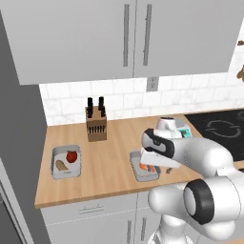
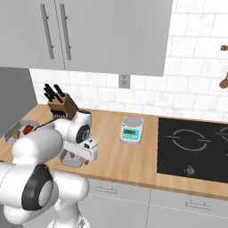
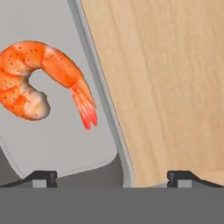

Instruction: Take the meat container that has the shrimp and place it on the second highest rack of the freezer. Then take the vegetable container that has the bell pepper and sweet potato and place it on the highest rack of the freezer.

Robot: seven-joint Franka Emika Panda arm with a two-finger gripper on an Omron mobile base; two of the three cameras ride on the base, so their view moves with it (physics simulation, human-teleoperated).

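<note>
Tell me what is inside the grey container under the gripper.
A curled orange shrimp lies on the floor of the container. From the left base camera the arm covers part of that container, so the rest of its inside is hidden.

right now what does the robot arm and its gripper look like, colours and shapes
The arm is glossy white, built of thick rounded segments with dark grey to black rings and caps at the joints. The gripper ends in two small dark, blocky finger tips; the hand above them is a white boxy piece with a dark band. No cables or markings are visible.
</note>
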